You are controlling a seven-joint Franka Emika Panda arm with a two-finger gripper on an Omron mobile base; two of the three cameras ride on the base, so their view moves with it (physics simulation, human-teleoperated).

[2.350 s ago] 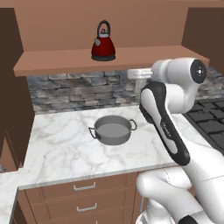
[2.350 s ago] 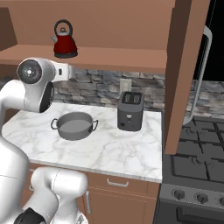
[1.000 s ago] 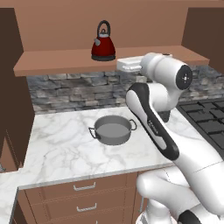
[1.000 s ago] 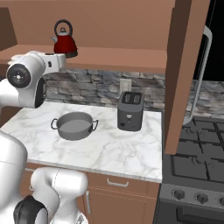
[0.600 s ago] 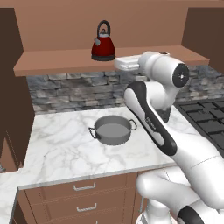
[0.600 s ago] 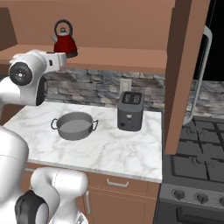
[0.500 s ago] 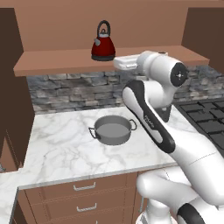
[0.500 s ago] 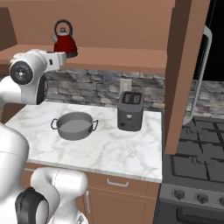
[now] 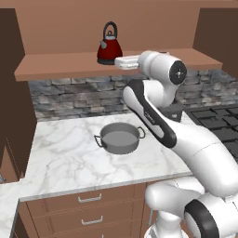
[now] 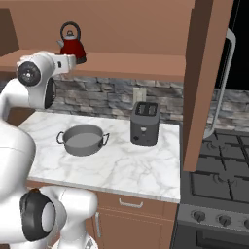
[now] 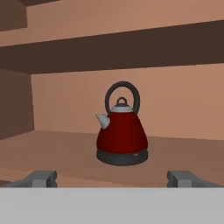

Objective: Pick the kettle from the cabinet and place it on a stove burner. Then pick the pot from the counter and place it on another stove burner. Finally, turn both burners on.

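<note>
The red kettle (image 9: 109, 46) (image 10: 73, 46) stands upright on the brown cabinet shelf (image 9: 60, 65) (image 10: 136, 65). In the hand view the kettle (image 11: 121, 135) sits centred ahead, spout to the left, some way beyond the fingertips (image 11: 41, 178). My gripper (image 9: 118, 62) (image 10: 74, 60) (image 11: 112, 179) hovers at the shelf's front edge, level with the kettle's base, open with nothing between its fingers. The grey pot (image 9: 120, 138) (image 10: 82, 139) rests on the marble counter (image 9: 65, 158) (image 10: 126, 165). Stove burners (image 9: 218, 125) (image 10: 219, 175) lie to the right.
A dark grey toaster (image 10: 145, 123) stands at the back of the counter beside a tall brown cabinet side panel (image 10: 202, 82). Round knobs (image 10: 197, 216) line the stove front. Drawers with silver handles (image 9: 90, 199) run under the counter. A stone backsplash sits beneath the shelf.
The hand has swung left and slightly up along the shelf front, closer to the kettle. Kettle and pot have not moved; the fingers stay apart.
</note>
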